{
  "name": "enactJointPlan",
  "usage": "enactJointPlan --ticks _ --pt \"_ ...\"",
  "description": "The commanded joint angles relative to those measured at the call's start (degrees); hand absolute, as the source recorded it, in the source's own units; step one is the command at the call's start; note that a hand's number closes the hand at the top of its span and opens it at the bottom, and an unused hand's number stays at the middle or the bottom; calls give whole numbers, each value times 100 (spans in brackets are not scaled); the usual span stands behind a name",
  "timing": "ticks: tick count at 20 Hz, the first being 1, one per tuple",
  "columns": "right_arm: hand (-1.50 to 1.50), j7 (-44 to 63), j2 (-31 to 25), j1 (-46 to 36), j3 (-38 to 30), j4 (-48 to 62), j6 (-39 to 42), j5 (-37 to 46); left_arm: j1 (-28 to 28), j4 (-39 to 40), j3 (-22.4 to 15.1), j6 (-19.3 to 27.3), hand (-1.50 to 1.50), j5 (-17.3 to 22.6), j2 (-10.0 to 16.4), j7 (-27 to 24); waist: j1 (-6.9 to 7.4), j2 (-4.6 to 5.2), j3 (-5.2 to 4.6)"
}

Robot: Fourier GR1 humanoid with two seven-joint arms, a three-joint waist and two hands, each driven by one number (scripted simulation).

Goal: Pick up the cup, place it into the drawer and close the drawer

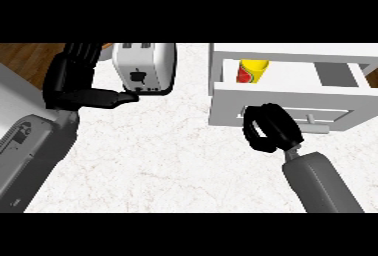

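A yellow and red cup stands inside the open white drawer at the upper right, against its left inner wall. My right hand sits at the drawer's front panel, over the left part of the handle, with its fingers curled and nothing held in them. My left hand rests open at the upper left, fingers up and thumb pointing right toward the toaster.
A white toaster stands at the back of the marble counter, just right of my left hand. A grey appliance fills the left edge. Wooden floor shows at the top left corner.
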Motion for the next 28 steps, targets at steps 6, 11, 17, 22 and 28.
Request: enactJointPlan --ticks 6,11,17,22,28 --pt "150 -905 221 -1953 -728 3246 -511 36 806 -300 526 -604 -150 -28 347 -188 -46 37 1" --pt "150 -1316 23 -2718 -1165 4554 -744 -46 938 -465 566 -781 -150 47 288 -129 92 102 8" --pt "150 -1332 -378 -3403 -1507 5201 -293 -250 776 -311 705 -1065 -150 127 339 -88 181 172 11" --pt "150 -1476 -478 -3382 -1659 5398 -290 -396 1008 -552 527 -1158 -150 121 227 -70 351 216 21" --pt "150 -1717 -699 -3501 -1864 5364 -163 -600 1036 -286 520 -1284 -150 24 96 -333 320 279 17"
